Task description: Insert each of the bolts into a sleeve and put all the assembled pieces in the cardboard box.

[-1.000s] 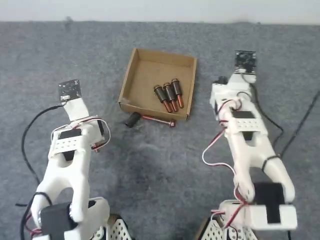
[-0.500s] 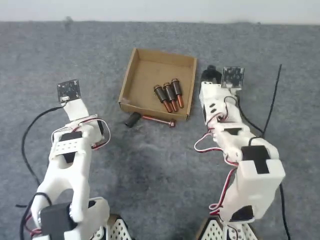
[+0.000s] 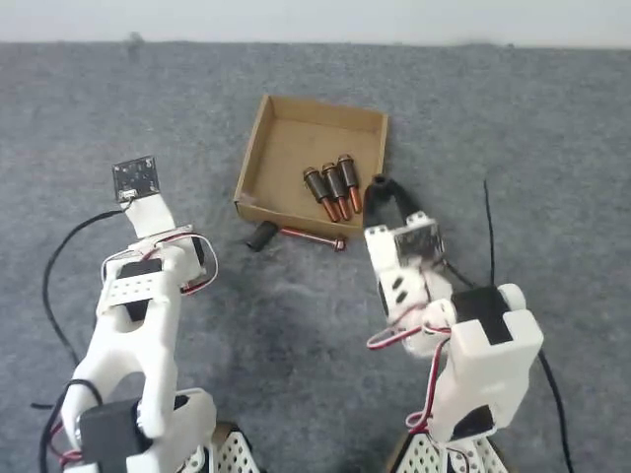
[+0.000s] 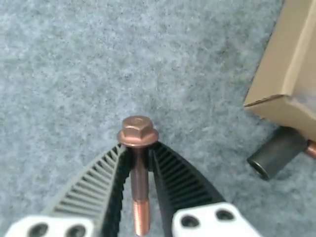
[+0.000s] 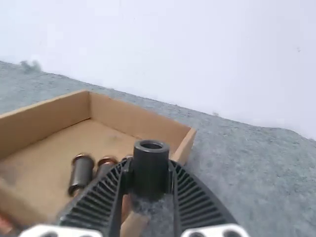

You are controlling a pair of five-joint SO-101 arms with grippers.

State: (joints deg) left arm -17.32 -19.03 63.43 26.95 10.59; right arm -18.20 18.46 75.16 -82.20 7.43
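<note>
Pinching left claw [image 4: 138,148]: over the grey carpeted table [image 3: 296,325], left of the box; its ribbed black fingers [image 4: 109,174] are nearly together, clamped on a bolt.
Held copper hex-head bolt [image 4: 138,165]: long axis runs across the fingers; the hex head sticks out on the camera's side, and the threaded end points out the other side.
Loose black cylindrical sleeve [image 3: 261,236]: lying on the carpet just near of the box's near-left corner, with one open end toward the left claw.
Loose copper bolt [image 3: 312,236]: lying left to right along the box's near wall, head to the right. Its tip meets the loose sleeve; I cannot tell whether it enters.
Shallow brown cardboard box [image 3: 254,158]: middle of the table, toward the far side.
Three sleeved bolts [image 3: 332,190]: side by side inside the box at its near-right part, black ends far, copper ends near.
Right claw [image 5: 149,165]: just beside the box's near-right corner, fingers narrowly parted and squeezing a sleeve.
Held short black sleeve [image 5: 150,170]: upright, long axis across the fingers, its open bore facing up.
</note>
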